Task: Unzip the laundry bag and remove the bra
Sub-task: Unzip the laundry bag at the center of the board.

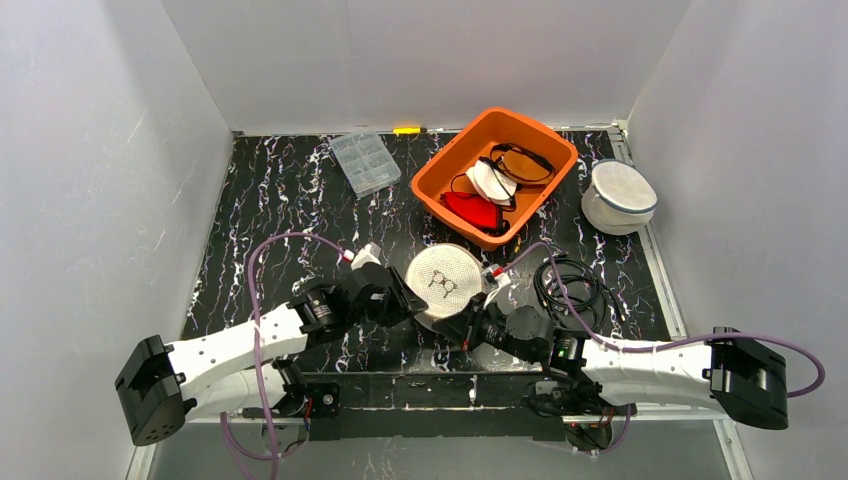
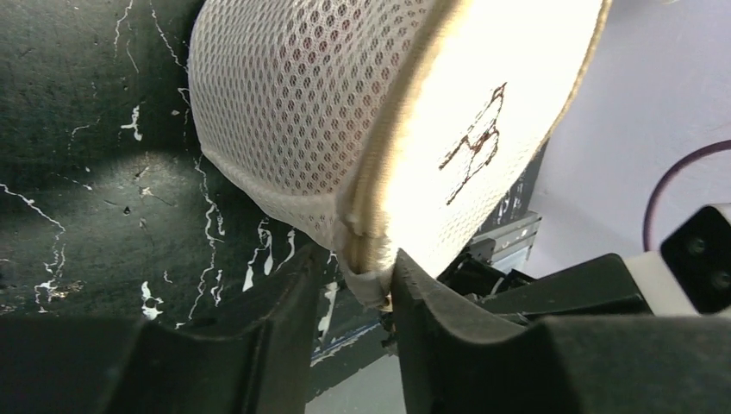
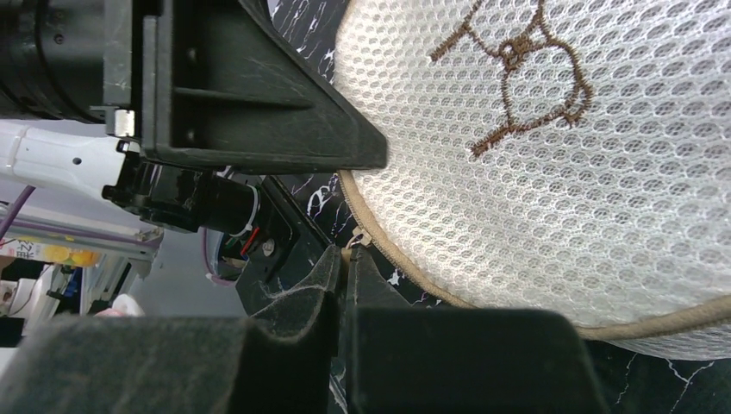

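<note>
At the near edge of the black marbled bench (image 1: 280, 200) the two arms reach inward and meet at the laundry bag (image 1: 445, 282), a round white mesh pouch lying at the near centre of the bench between the two tools. The left tool (image 2: 362, 259) comes in from the bag's left side and is closing on the tan-trimmed seam at the bag's rim, a fold of that edge between its dark fingers. The right tool (image 3: 343, 254) comes in from the bag's near right and is clenched, its fingertips pressed together on the small tan zipper pull (image 3: 356, 240) at the rim. The bag's flat top faces up and carries a brown stitched outline (image 1: 443, 284); what lies inside cannot be made out through the mesh. Just right of the bag a coil of black cable (image 1: 570, 285) rests on the bench. Farther back, right of centre, stands an orange bin (image 1: 495, 175) holding red, white and dark pieces. To its left lies a clear compartment box (image 1: 365, 162), and to its right, by the wall, a second round mesh bag (image 1: 618, 197). A small yellow object (image 1: 407, 130) sits at the far edge
</note>
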Controlling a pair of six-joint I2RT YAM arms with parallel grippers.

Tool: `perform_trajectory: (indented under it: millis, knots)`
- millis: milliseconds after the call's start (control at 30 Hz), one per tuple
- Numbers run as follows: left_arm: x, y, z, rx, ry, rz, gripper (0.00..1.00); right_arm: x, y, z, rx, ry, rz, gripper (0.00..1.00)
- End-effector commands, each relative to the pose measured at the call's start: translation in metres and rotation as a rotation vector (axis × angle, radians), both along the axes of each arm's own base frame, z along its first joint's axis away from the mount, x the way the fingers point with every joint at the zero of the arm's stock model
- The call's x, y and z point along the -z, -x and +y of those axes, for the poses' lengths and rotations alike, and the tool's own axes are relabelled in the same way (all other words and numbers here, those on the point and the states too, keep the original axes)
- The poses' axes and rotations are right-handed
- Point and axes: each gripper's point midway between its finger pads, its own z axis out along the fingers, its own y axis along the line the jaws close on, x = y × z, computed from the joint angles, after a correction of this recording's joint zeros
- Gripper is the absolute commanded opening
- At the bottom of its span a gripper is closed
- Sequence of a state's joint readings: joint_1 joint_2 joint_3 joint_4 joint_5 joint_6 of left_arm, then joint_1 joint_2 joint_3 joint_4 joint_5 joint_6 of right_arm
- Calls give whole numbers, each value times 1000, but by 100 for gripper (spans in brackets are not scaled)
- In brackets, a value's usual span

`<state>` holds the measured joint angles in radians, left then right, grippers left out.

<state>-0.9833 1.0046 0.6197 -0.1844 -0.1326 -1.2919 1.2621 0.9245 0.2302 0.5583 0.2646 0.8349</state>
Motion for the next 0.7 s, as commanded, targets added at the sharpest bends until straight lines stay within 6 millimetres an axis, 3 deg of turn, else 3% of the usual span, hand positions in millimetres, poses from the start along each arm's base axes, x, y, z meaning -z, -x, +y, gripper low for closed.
perform_trajectory:
  millis: [0, 367, 667]
  knots:
    - [-7, -8, 1, -33, -21, -22, 29, -36, 0, 11, -13, -88, -45, 1]
    - [-13, -10, 16, -55, -61, -59, 1, -32, 1, -7, -19, 21, -92, 1]
    - [-20, -7, 15, -7, -72, -85, 0, -30, -7, -32, 36, 130, -141, 1]
